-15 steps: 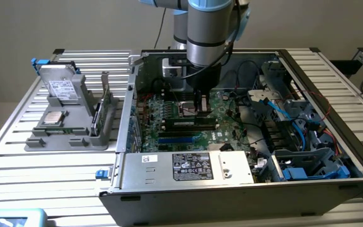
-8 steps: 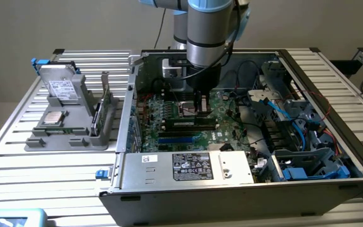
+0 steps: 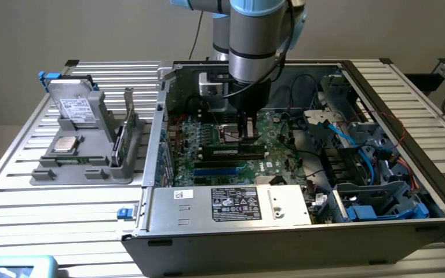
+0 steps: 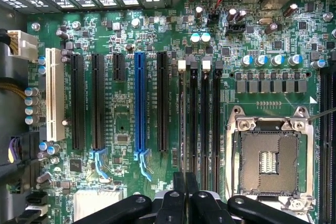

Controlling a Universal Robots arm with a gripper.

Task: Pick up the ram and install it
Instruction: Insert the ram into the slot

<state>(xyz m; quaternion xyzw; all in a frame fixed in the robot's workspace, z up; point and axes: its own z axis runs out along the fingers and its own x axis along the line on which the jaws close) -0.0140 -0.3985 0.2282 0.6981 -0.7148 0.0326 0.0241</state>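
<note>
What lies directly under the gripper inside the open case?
The green motherboard: four long black memory slots run beneath the gripper, with the empty CPU socket beside them. The gripper covers one end of the slots, so anything seated there is hidden.

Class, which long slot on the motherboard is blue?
The blue slot, four along from the white slot, beside the short black one; the rest are black.

The grey-and-blue cylindrical robot arm (image 3: 254,35) runs off the exterior view's top edge. The black metal gripper (image 4: 185,176) is cut by the wrist picture's edge, and what it grasps, if anything, cannot be told. Print on the black-and-white rectangular label (image 3: 236,204) is too small to read. A pale teal box (image 3: 10,267) is cropped at the corner.
</note>
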